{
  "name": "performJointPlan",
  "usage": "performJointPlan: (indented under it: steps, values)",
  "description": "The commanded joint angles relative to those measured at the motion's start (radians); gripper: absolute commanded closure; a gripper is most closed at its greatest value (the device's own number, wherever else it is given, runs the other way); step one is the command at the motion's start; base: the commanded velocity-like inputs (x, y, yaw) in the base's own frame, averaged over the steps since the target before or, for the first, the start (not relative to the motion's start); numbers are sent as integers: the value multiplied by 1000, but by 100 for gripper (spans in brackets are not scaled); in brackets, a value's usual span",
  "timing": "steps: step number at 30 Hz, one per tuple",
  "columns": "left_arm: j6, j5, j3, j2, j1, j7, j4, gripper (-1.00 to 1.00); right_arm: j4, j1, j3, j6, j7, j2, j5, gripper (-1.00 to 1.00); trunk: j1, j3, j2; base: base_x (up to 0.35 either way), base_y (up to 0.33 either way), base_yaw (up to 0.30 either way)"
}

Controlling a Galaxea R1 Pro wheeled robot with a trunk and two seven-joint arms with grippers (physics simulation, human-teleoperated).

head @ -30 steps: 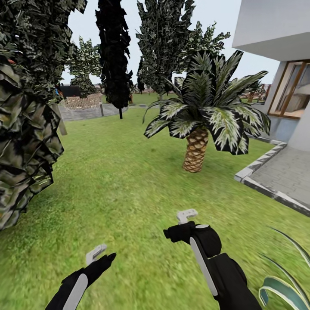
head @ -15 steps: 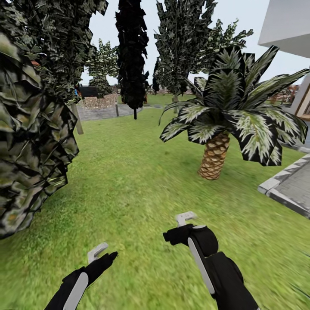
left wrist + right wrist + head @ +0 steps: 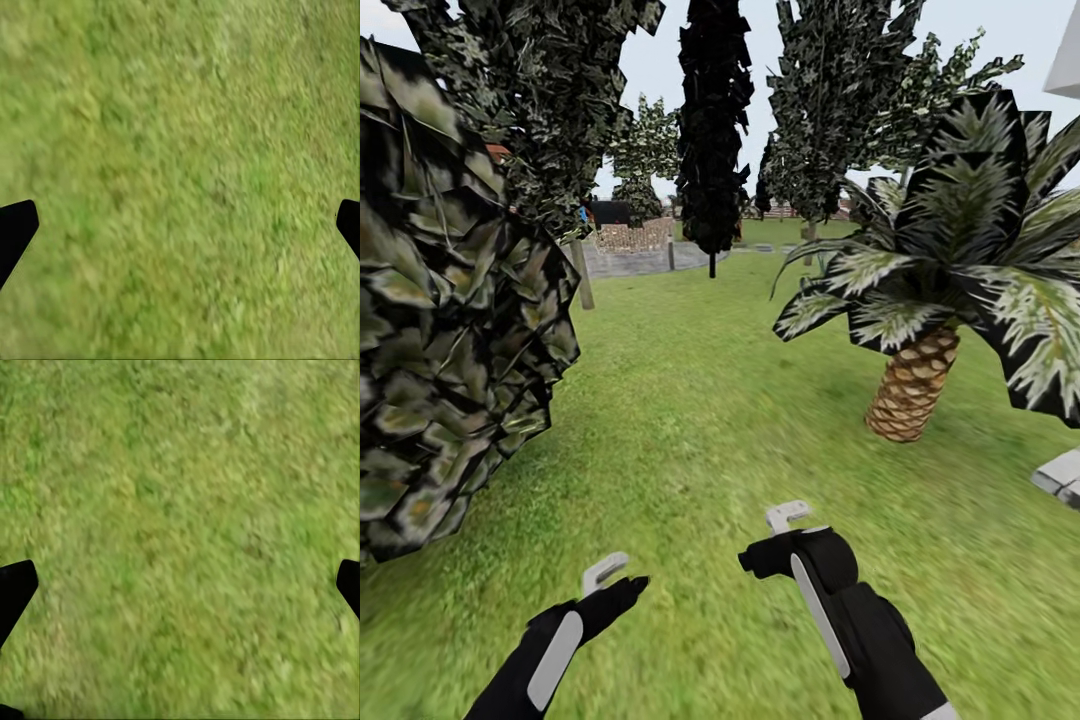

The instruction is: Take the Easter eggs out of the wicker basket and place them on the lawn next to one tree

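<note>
The lawn (image 3: 690,400) spreads out ahead as mottled green grass. The three Easter eggs and the wicker basket are out of view. My left gripper (image 3: 605,575) hangs low over the grass at the bottom left, and my right gripper (image 3: 788,517) is a little further forward at the bottom centre. Both are open and hold nothing. In the left wrist view the dark fingertips (image 3: 15,232) sit far apart with only blurred grass between them. The right wrist view shows the same wide spread of fingertips (image 3: 15,589) over grass.
A big dark leafy bush (image 3: 450,330) crowds the left side. A short palm (image 3: 912,390) stands at the right, with a paving corner (image 3: 1060,475) beyond it. A slim dark tree (image 3: 712,150), a pale straight trunk (image 3: 582,275) and a slatted fence (image 3: 630,237) lie far ahead.
The whole picture has slid to the right, so the camera has turned left: the house and paving have almost left the view. Both arms keep their pose.
</note>
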State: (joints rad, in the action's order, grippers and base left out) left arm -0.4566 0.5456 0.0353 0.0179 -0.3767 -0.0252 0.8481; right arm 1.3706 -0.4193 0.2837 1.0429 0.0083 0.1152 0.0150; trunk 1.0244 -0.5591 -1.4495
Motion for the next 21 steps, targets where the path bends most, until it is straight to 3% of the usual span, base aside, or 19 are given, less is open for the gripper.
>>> performJointPlan:
  steps: [1, 8, 21]
  values:
    - [-6, 10, 3, 1, -1, -3, -4, -100, 1, -1, 0, 4, 1, 0, 1, -100, 1, -1, -1, 333, 0, 243]
    - [-2, 8, 2, 2, 0, -3, -20, -100, 0, -1, 0, 4, 1, -2, 2, -100, 1, -1, -1, 334, 0, 150]
    - [1, 9, 0, 6, 3, 0, -23, -100, 1, 0, 4, 4, 1, -9, 3, -100, 1, -1, -1, 334, 0, 16]
